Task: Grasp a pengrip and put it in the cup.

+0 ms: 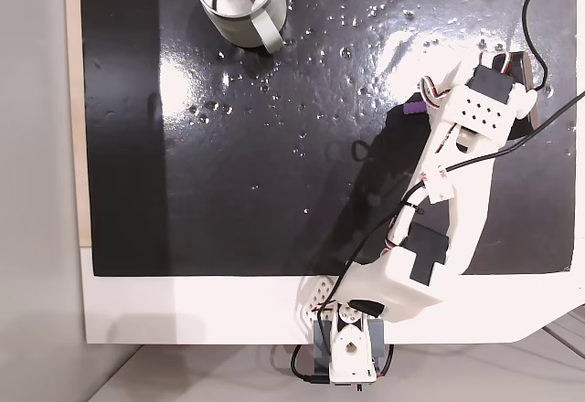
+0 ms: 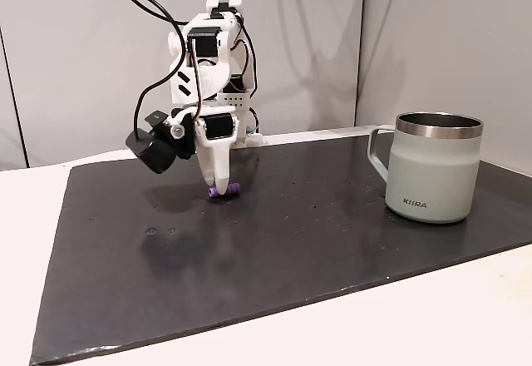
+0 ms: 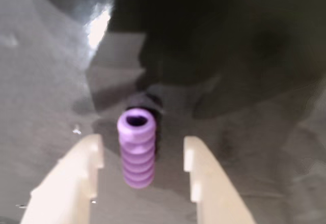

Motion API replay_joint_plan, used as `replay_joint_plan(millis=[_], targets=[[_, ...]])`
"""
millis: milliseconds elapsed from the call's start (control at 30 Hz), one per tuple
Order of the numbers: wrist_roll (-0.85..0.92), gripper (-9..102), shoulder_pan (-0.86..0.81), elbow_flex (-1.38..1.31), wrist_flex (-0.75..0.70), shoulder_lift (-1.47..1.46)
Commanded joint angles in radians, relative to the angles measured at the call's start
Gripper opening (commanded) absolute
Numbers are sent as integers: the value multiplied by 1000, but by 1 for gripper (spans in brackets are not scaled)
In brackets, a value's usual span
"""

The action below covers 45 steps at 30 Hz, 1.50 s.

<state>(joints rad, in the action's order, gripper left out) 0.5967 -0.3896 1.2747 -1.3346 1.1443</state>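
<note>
White arm reaches out over the black mat (image 1: 228,146), gripper (image 2: 214,190) pointed straight down at the mat surface. In the wrist view the gripper (image 3: 142,158) is partly open, its two cream fingers (image 3: 81,168) on either side of the pengrip (image 3: 136,147) with a gap on both sides, not pinching it. Left finger sits closer to it than the right one. Pengrip is purple, ribbed, lying on the mat with its open end facing 12 o'clock in the wrist view.

In a fixed view from above, the pengrip (image 1: 414,107) shows as a purple bit at 9 o'clock of the gripper head, near the mat's right side. In a fixed view from the side, the pengrip (image 2: 224,190) lies on the mat right at the fingertips.

Cup (image 1: 236,0) stands upright at 10 o'clock of the pengrip in the view from above, well apart, handle toward 5 o'clock. Cup (image 2: 434,166) is at 3 o'clock from the gripper in the side view, steel rim up.
</note>
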Motion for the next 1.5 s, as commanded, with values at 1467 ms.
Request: replay_joint_plan(millis=[1467], targets=[[-561, 0, 538, -1089, -288, -60]])
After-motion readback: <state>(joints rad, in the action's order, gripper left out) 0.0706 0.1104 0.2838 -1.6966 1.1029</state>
